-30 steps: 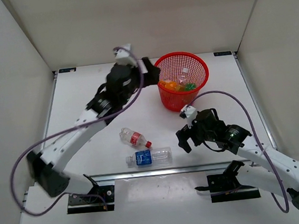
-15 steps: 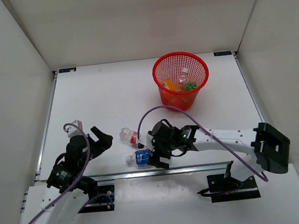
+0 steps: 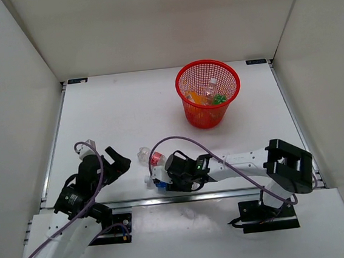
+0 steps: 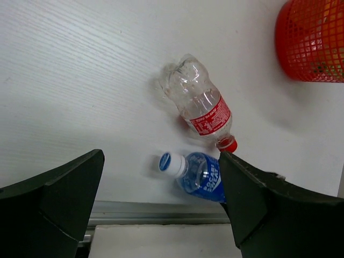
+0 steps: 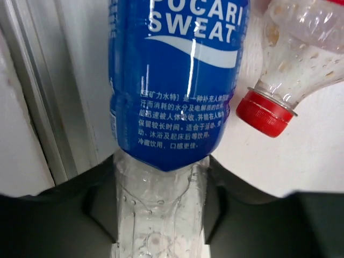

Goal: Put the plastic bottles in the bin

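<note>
A clear bottle with a blue label [image 3: 155, 180] [image 4: 200, 173] [image 5: 177, 80] lies near the table's front edge. My right gripper [image 3: 167, 179] [image 5: 161, 183] is shut on its clear lower body, one finger pressed against each side. A clear bottle with a red label and cap [image 3: 150, 157] [image 4: 200, 102] [image 5: 293, 59] lies just beyond, its cap close to the blue label. My left gripper [image 3: 119, 163] [image 4: 161, 215] hovers open and empty to the left of both. The red mesh bin [image 3: 208, 92] [image 4: 312, 40] stands at the back right, with orange, green and clear bottles [image 3: 207, 96] inside.
A metal rail [image 3: 166, 198] [image 5: 32, 97] runs along the front edge right beside the blue-label bottle. White walls close the table on three sides. The right arm [image 3: 242, 162] stretches leftward across the front of the table.
The left arm pulled back from the bin to the near left corner. The right arm swung left over the blue-label bottle and its jaws closed on it.
</note>
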`<act>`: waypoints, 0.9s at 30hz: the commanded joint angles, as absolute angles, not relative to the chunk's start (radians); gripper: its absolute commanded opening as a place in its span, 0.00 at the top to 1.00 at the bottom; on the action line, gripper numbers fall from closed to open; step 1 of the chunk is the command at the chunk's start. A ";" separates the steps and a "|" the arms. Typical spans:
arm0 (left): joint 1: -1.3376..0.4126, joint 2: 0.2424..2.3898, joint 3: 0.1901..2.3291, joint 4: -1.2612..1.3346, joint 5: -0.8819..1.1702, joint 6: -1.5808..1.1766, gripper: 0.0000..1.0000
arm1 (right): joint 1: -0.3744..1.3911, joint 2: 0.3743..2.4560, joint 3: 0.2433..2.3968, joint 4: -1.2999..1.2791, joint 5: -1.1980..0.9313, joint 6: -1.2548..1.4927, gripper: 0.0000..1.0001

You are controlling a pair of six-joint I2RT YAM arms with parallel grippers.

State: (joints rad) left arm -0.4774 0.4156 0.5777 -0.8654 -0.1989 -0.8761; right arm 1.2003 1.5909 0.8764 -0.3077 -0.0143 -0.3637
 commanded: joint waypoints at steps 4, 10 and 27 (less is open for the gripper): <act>-0.465 0.474 0.568 -0.740 -0.196 -0.845 0.02 | 1.295 1.422 0.845 -0.366 0.086 -0.354 0.66; -0.469 0.586 0.549 -0.609 -0.152 -0.844 0.02 | 1.297 1.206 0.922 -0.459 0.078 -0.339 0.67; -0.617 0.943 0.551 -0.436 -0.104 -0.997 0.02 | 0.362 1.486 1.455 -0.147 -0.172 -0.287 0.56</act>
